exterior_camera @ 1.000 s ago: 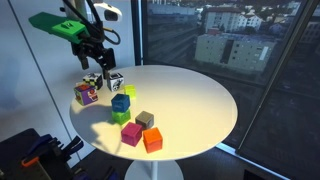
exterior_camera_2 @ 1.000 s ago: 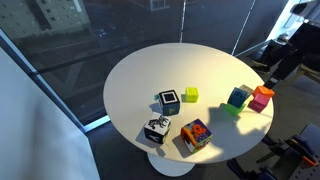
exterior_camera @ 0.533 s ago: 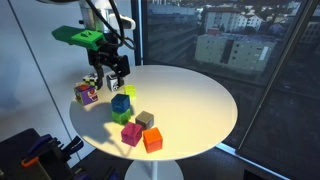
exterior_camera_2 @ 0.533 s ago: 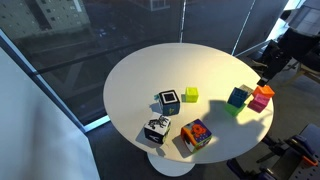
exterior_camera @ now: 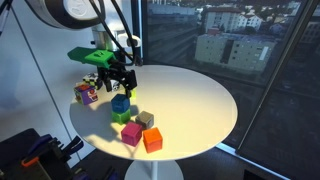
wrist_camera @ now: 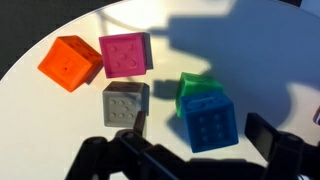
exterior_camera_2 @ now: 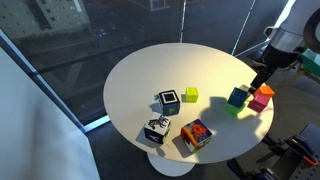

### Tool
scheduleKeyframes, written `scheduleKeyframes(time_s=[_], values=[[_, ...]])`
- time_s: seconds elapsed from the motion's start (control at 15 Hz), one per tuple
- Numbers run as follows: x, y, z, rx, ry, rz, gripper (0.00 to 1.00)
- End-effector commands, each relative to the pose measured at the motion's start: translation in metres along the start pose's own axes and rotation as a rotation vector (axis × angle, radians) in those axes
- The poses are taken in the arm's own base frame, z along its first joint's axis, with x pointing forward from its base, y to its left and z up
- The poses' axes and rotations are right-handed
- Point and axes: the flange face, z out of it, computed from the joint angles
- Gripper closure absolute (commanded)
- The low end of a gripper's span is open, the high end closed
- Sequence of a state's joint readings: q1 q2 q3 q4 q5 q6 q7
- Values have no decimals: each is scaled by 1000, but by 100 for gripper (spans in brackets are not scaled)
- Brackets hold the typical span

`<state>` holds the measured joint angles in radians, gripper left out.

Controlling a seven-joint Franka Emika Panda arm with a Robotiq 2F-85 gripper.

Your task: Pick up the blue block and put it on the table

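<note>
The blue block (exterior_camera: 120, 103) sits on top of a bright green cube (exterior_camera: 119, 116) on the round white table (exterior_camera: 195, 100). It also shows in an exterior view (exterior_camera_2: 238, 96) and in the wrist view (wrist_camera: 208, 122). My gripper (exterior_camera: 118, 82) hovers just above the blue block, open and empty. In the wrist view its two fingers (wrist_camera: 205, 150) stand apart on either side of the block and do not touch it. The gripper also shows at the table's edge in an exterior view (exterior_camera_2: 258, 78).
Near the stack lie a grey cube (wrist_camera: 125, 103), a pink cube (wrist_camera: 125, 53) and an orange cube (wrist_camera: 70, 62). A purple multicoloured cube (exterior_camera_2: 195, 134), two black-and-white cubes (exterior_camera_2: 168, 101) and a yellow-green cube (exterior_camera_2: 190, 95) stand further off. Dark windows surround the table.
My arm has moved from near the purple cube across and down to just above the blue block. The blocks have not moved.
</note>
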<state>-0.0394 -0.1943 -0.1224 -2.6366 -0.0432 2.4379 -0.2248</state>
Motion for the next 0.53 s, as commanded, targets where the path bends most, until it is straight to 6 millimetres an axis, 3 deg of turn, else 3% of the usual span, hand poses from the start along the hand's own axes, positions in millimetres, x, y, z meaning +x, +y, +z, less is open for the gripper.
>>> scheduleKeyframes(time_s=[0.0,0.47], values=[[14,-3,14,-33,5,18,0],[27,-13,33,-34,3,45,0]])
